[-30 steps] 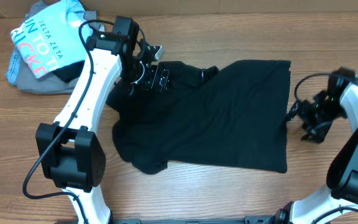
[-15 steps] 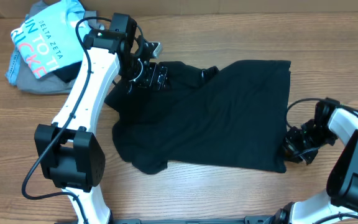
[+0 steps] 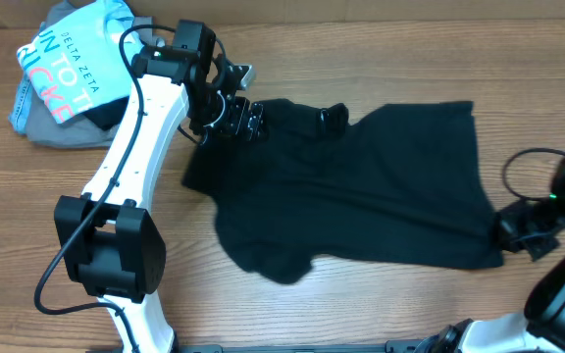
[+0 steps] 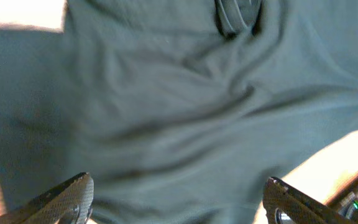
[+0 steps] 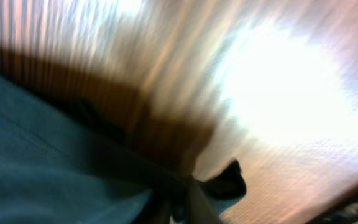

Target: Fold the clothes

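The clothes, a black T-shirt [image 3: 361, 196], lie spread across the wooden table, with the collar [image 3: 333, 115] at the far edge. My left gripper [image 3: 231, 116] hovers over the shirt's far left part. In the left wrist view it [image 4: 179, 190] is open, its fingertips [image 4: 79, 190] wide apart above the wrinkled fabric [image 4: 185, 106], nothing between them. My right gripper [image 3: 518, 230] is at the shirt's near right corner. The blurred right wrist view shows it [image 5: 179, 205] shut on a pinch of the shirt's edge [image 5: 42, 162], with a small flap of cloth sticking out past the jaws.
A light blue "DELTA ZETA" shirt [image 3: 67, 69] lies on a grey garment [image 3: 52, 132] at the far left corner. Bare wood [image 3: 312, 304] runs along the near side. The right arm's cable [image 3: 528, 162] loops above the table at the right edge.
My right gripper moved down to the shirt's near right corner, shut on it and pulled it to the right, dragging the whole shirt that way. The left arm barely moved.
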Robot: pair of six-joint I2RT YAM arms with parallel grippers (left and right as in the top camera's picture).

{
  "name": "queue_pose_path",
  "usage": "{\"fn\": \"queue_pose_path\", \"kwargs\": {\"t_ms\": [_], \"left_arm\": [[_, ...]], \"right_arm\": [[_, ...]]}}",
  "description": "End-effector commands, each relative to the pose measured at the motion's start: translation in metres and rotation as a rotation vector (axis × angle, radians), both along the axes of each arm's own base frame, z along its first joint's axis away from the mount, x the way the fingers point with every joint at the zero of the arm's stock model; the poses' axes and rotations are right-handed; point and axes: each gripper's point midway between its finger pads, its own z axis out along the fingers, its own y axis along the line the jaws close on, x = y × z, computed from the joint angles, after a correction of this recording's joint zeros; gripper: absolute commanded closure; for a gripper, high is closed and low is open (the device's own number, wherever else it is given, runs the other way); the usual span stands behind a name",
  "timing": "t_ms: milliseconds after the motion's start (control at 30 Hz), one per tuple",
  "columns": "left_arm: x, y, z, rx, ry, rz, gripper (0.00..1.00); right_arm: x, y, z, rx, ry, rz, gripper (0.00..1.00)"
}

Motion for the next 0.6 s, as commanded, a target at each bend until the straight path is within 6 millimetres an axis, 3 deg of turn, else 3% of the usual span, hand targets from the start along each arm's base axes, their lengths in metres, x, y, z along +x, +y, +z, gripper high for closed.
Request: {"fn": "queue_pose_path", "kwargs": {"t_ms": [0,100,267,500,567], "left_arm": [[0.013,-0.01,0.022,-0.011,-0.118,-0.04,0.11],[0.025,-0.028,0.023,-0.025,-0.194,-0.084,0.11],[0.037,-0.077,0.011,-0.034,-0.309,-0.233,0.11],[0.06,-0.125,-0.056,0.114,-0.381,-0.289,0.25],[0.069,-0.135,-0.073,0.128,-0.401,-0.269,0.25]], "right_arm": [[-0.004,-0.015,0.009,-0.067,0.006,-0.017,0.44],[-0.003,-0.012,0.01,-0.055,0.0,-0.007,0.24],[0.012,0.001,0.01,0.028,-0.087,0.019,0.22],[0.031,0.025,0.016,0.176,-0.222,0.112,0.25],[0.031,0.03,0.018,0.204,-0.235,0.122,0.24]]}}
